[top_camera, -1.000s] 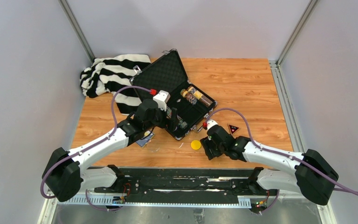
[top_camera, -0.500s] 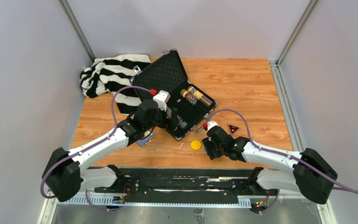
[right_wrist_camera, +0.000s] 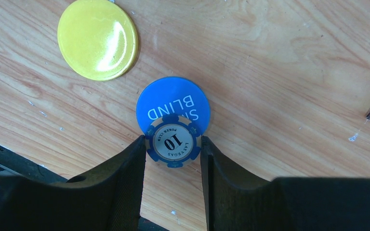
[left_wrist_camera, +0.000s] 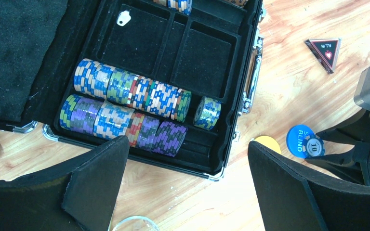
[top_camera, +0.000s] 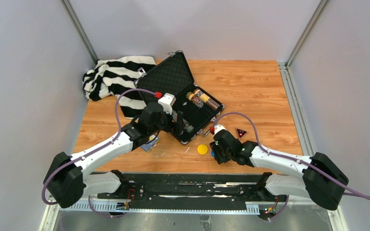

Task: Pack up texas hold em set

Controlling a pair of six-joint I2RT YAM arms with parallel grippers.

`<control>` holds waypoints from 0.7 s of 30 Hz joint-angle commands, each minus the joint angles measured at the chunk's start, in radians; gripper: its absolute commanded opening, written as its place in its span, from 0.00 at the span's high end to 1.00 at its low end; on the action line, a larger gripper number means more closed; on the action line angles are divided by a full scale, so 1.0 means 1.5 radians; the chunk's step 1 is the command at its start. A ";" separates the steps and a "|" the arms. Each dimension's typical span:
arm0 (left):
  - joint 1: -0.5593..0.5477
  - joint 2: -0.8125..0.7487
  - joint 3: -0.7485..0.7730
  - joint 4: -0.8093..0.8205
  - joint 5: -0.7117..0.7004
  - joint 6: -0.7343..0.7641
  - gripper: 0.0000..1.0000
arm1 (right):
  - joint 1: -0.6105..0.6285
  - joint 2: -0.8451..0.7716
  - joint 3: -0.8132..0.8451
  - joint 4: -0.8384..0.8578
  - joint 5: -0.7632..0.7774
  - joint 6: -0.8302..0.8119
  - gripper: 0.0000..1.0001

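The right claw (right_wrist_camera: pixel 172 141) pinches a blue-and-white chip (right_wrist_camera: pixel 173 144) lying on the blue disc (right_wrist_camera: pixel 173 103), close to the near edge of the bench (right_wrist_camera: pixel 279 72). The left claw (left_wrist_camera: pixel 188 144) hangs spread wide over the open case (left_wrist_camera: pixel 200 62), mid-bench, with chip rows (left_wrist_camera: pixel 130 91) inside.

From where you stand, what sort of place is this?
Probably a robot lab test cell: grey walls with metal rails box in a wooden table, the left arm and right arm are bolted at its near edge, and a poker case lies open.
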 commanded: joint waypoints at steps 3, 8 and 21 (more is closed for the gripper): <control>0.003 0.027 0.037 -0.025 0.013 -0.021 0.02 | 0.009 -0.016 0.024 -0.050 0.013 -0.013 0.68; 0.003 0.054 0.060 -0.042 0.040 -0.055 0.02 | 0.010 -0.035 0.031 -0.055 0.011 -0.021 0.68; 0.043 0.168 0.116 -0.018 0.415 -0.189 0.23 | 0.018 -0.144 0.022 -0.005 -0.011 -0.076 0.68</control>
